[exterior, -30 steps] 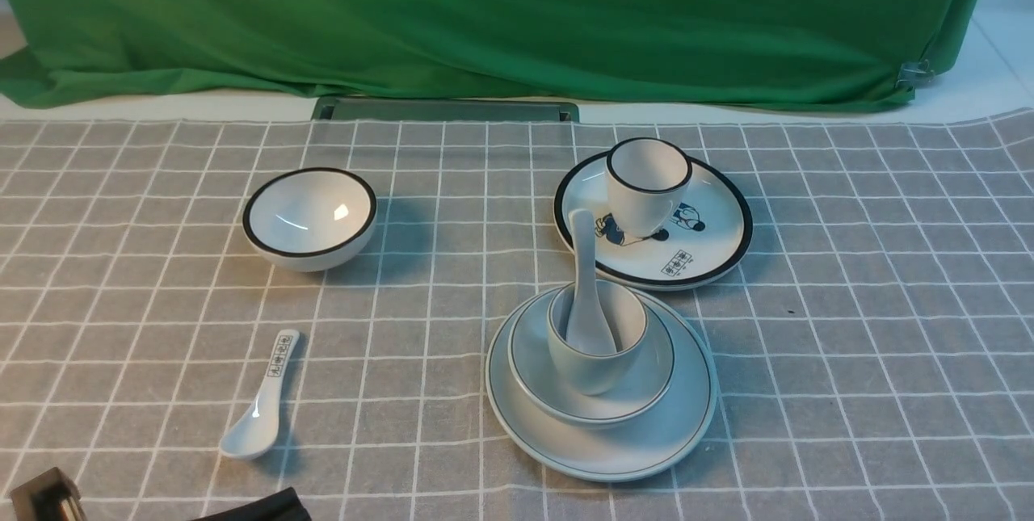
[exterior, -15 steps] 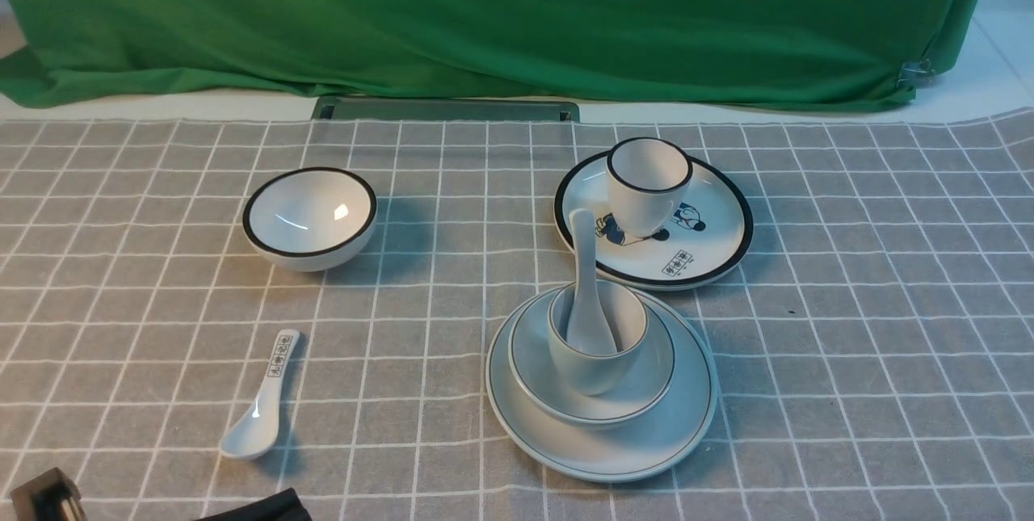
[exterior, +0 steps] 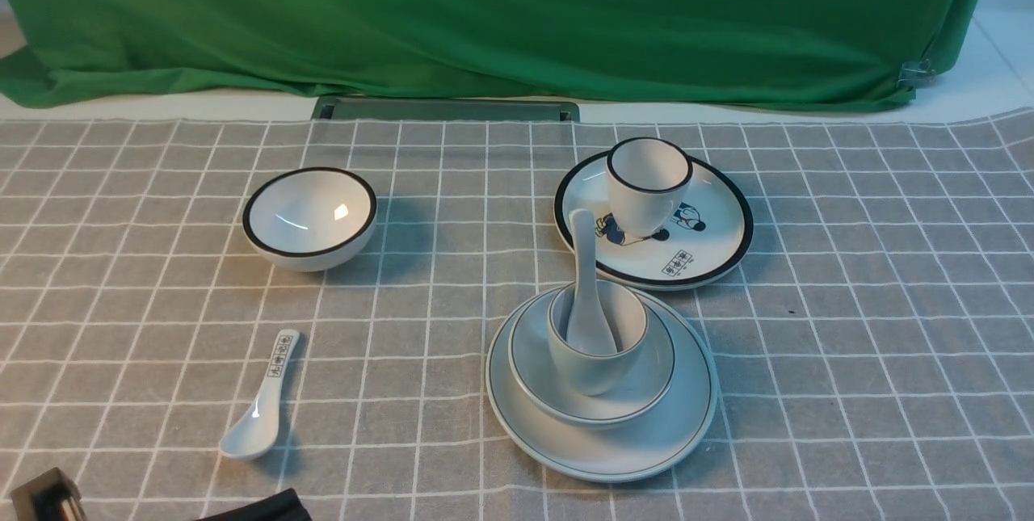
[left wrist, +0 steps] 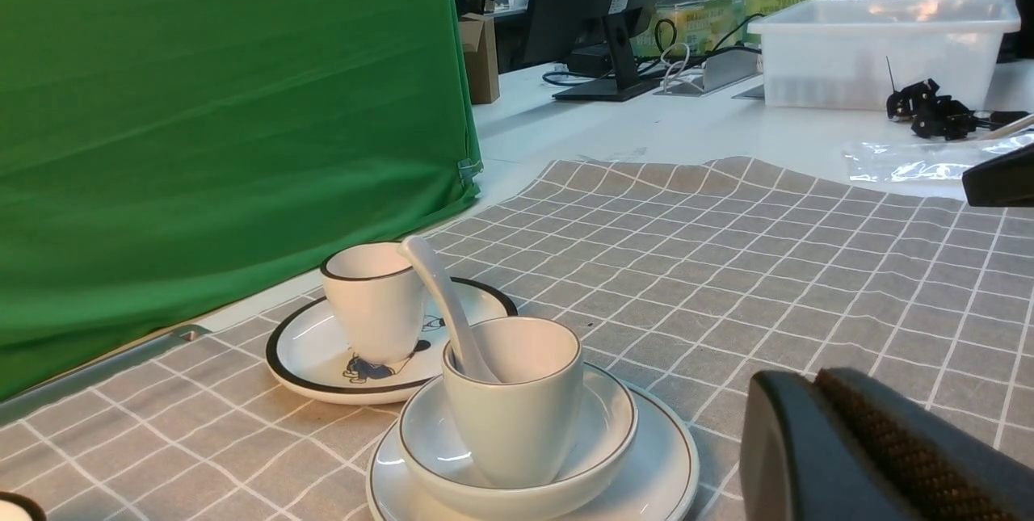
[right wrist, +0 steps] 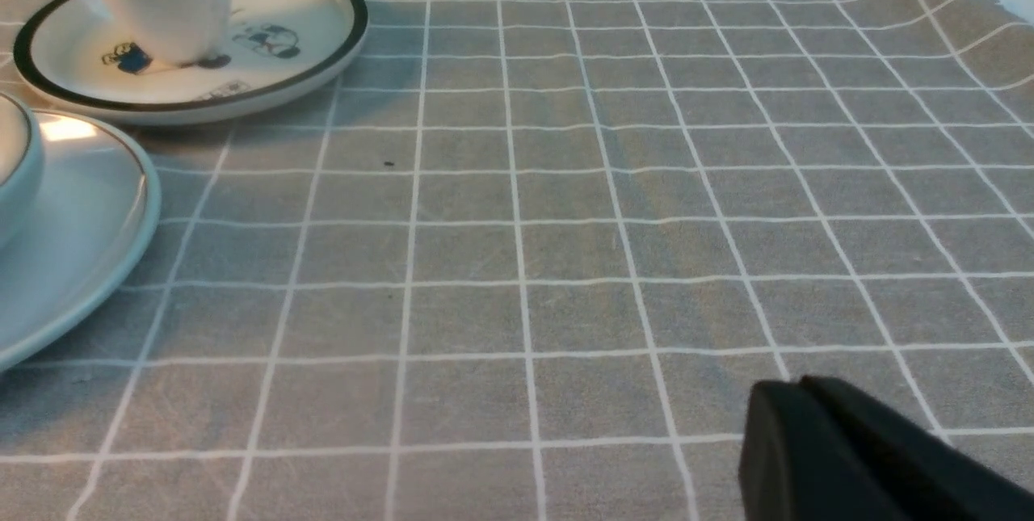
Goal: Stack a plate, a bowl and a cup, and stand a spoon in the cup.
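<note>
Mostly cropped: left fingers (left wrist: 880,448) closed, right fingers (right wrist: 856,456) closed, empty; plate (right wrist: 73,246) half cut off.

A grey tablecloth (exterior: 848,327) crossed by thin white grid lines lies before a plain bright green cloth backdrop (exterior: 501,12). On it, a pale grey-white round plate (exterior: 646,444) carries a thin dark rim line. Behind that plate, a white round plate (exterior: 711,242) shows a thick black rim, blue-and-black cartoon figures and black characters. Left of the pale plate, a glossy white ceramic spoon (exterior: 260,408) has black characters on its handle.
</note>
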Controlling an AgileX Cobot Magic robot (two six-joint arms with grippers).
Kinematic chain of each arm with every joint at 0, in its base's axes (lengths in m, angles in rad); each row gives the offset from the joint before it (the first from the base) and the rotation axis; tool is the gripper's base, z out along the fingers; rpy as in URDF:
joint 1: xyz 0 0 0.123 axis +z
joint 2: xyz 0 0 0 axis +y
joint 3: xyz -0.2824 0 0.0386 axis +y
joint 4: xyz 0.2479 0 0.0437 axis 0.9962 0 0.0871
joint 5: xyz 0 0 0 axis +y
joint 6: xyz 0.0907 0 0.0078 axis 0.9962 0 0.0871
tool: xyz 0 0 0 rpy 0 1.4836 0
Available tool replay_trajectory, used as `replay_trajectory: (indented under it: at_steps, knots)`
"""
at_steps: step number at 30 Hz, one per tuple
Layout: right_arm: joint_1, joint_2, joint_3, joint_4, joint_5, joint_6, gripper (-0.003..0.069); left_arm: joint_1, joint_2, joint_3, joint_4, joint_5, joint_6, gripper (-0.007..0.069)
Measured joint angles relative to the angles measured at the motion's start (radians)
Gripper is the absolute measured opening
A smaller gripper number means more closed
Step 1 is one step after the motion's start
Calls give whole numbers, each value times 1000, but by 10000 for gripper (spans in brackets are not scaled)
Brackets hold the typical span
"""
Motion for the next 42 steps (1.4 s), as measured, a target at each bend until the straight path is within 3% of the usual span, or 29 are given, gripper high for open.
replay_trajectory:
  at_steps: [2, 5, 8, 13, 18, 20, 26, 31, 38, 42]
  knots:
    - [0, 0, 0, 0, 0, 0, 38, 0, 0, 0, 7, 0, 20, 13]
    - [0, 0, 0, 1, -1, 0, 48, 0, 0, 0, 79, 0, 185, 13]
    - [0, 0, 0, 1, -1, 0, 55, 0, 0, 0, 120, 0, 259, 13]
    - [0, 0, 0, 1, -1, 0, 64, 0, 0, 0, 103, 10, 369, 13]
    - [0, 0, 0, 2, -1, 0, 76, 42, 0, 0, 1, -12, 328, 13]
    - [0, 0, 0, 2, -1, 0, 81, 91, 0, 0, -27, -18, 293, 13]
    - [0, 0, 0, 2, -1, 0, 96, 372, -22, 0, -55, -12, 130, 13]
    - [0, 0, 0, 2, -3, 0, 106, 581, -138, 0, -63, 86, 8, 13]
    - [0, 0, 0, 2, -3, 0, 115, 782, -329, 0, -159, 261, 5, 13]
    - [0, 0, 0, 2, -4, 0, 127, 859, -354, 0, -309, 375, 127, 13]
